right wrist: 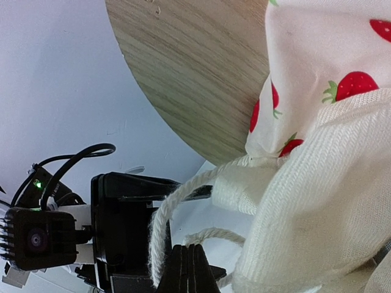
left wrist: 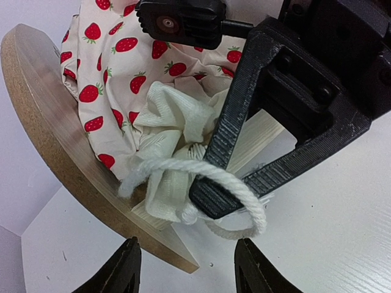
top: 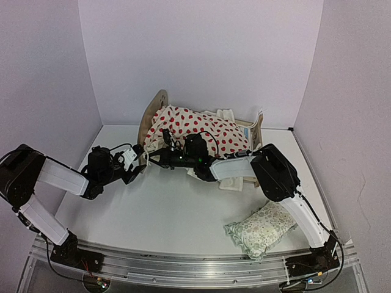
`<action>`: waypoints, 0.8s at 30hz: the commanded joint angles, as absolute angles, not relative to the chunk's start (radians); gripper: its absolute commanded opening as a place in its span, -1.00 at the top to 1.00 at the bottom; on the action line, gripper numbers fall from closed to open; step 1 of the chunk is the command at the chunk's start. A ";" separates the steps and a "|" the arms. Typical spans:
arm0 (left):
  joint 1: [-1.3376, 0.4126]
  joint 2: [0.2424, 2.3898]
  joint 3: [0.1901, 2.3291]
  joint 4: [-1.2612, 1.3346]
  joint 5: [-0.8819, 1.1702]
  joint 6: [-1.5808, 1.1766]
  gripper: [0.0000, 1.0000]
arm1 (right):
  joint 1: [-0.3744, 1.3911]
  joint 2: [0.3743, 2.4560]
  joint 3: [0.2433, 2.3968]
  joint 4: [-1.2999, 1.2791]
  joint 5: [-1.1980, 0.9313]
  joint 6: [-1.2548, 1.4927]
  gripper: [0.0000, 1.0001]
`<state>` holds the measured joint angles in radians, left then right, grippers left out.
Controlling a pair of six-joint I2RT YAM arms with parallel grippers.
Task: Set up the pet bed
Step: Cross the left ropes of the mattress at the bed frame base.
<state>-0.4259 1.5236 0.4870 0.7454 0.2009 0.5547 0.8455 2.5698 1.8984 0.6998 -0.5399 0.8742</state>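
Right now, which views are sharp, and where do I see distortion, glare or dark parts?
Top external: soft even light, no glare; the wide lens bows the metal rail. Left wrist: the white cord is sharp, the table bright but not washed out. Right wrist: the pet bed headboard grain is crisp, but the right gripper is a dark silhouette.

Light-wood pet bed (top: pixel 150 113); on it, cream cushion (top: pixel 197 128) printed with red strawberries; near it, pale green floral pillow (top: pixel 261 227).

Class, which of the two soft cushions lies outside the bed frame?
The green floral pillow, lying on the table; the strawberry cushion sits in the pet bed.
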 commanded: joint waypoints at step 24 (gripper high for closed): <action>-0.421 1.594 0.530 0.891 0.287 0.520 0.14 | 0.830 2.613 1.945 0.693 -0.549 0.894 1.00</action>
